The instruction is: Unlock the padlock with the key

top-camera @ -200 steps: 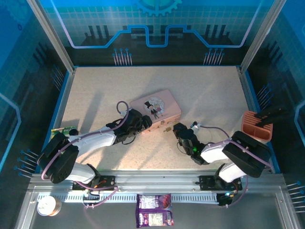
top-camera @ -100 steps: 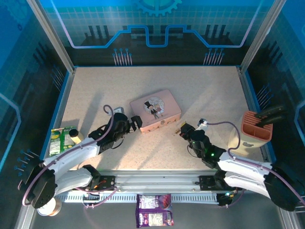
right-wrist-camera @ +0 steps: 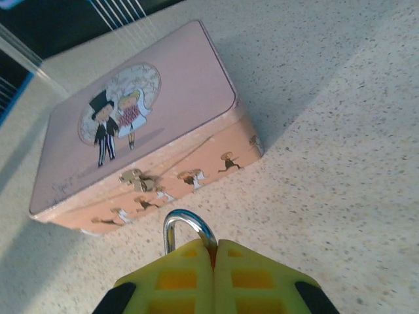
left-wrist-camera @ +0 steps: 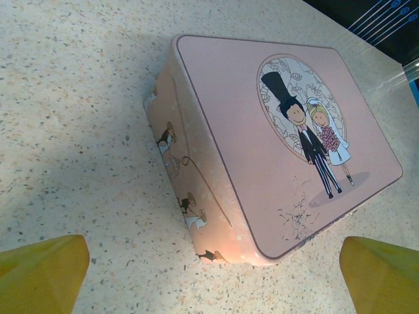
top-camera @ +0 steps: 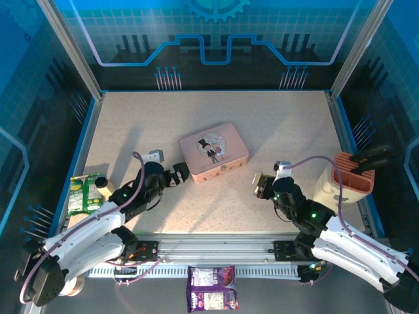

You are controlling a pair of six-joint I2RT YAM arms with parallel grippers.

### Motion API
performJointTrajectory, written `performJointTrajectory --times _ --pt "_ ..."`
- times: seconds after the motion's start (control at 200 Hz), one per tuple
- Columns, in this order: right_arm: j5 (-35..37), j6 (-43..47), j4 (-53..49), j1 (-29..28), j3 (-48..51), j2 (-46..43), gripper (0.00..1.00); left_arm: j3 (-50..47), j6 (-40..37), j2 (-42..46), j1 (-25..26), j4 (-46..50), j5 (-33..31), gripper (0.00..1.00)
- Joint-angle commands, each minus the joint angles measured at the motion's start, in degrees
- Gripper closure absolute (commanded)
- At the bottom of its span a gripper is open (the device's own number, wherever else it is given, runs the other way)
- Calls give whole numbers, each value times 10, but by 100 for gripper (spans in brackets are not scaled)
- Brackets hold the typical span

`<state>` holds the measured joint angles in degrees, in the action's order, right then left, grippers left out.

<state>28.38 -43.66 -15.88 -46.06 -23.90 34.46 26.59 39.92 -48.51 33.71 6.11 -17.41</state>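
Padlock point(right-wrist-camera: 169, 230) clamped in right gripper point(right-wrist-camera: 214, 244) (shackle pokes out), body prob. hidden.

Bright, even light, sharp focus; soft shadows lie on the speckled table point(top-camera: 294, 124).

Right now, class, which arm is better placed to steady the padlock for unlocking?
Right. The right tool is shut on the padlock, its silver shackle poking out of the grip. The left tool is open and empty, facing the pink tin.
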Motion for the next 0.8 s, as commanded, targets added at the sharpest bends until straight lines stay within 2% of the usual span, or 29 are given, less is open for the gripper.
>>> performJointTrajectory --times 0.0,0.32,0.795 --pt "-7 50 -116 3 -33 0 100 -13 -21 33 -7 16 -22 1" --pt "-7 45 -181 -15 -67 63 100 -17 -28 61 -9 61 -15 1" --pt "-36 26 -194 -14 -70 148 100 -19 -24 65 -9 79 5 1"
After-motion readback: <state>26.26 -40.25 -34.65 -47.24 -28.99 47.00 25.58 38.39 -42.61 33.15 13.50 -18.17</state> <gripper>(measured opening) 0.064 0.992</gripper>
